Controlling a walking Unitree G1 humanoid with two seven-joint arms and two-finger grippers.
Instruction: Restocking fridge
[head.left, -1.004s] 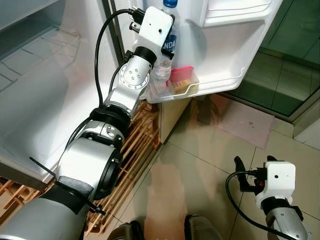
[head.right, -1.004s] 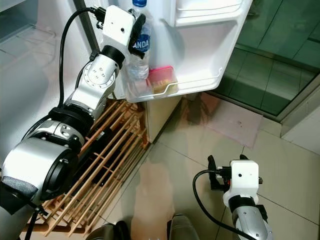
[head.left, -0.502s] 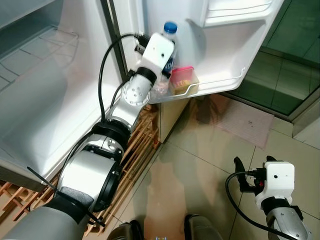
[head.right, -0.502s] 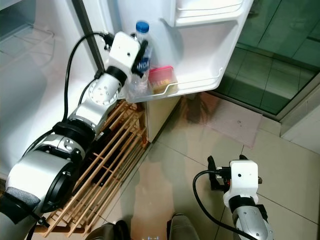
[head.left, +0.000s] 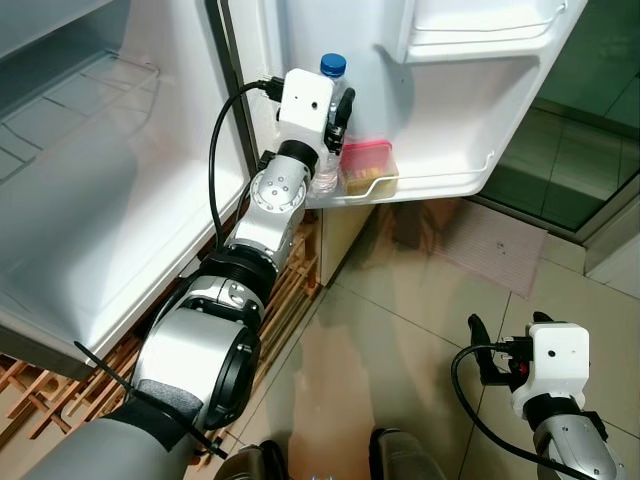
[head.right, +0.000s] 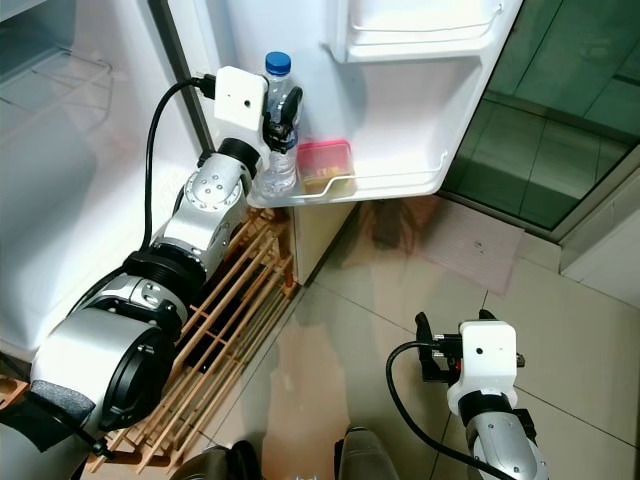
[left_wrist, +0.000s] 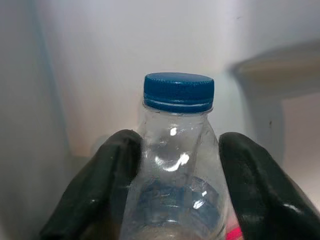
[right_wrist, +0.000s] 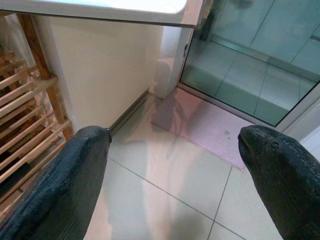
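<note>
A clear water bottle (head.right: 279, 135) with a blue cap (left_wrist: 178, 91) stands upright at the left end of the fridge door's lower shelf (head.left: 432, 186), next to a pink lidded box (head.left: 366, 160). My left gripper (head.left: 339, 104) reaches in from the left, and its two black fingers (left_wrist: 116, 170) press on either side of the bottle just below the neck. My right gripper (head.left: 509, 326) hangs low over the floor tiles at the lower right, open and holding nothing (right_wrist: 175, 150).
The open fridge body (head.left: 90, 180) with white shelves is at the left. A wooden slatted rack (head.left: 285, 272) lies on the floor under my left arm. The upper door shelf (head.left: 480, 25) juts out above. A pink mat (head.left: 490, 240) and a glass door (head.left: 590, 150) are to the right.
My left arm has stretched out and lowered the bottle from a tilt above the shelf to upright in the door shelf beside the pink box. The right arm has not moved.
</note>
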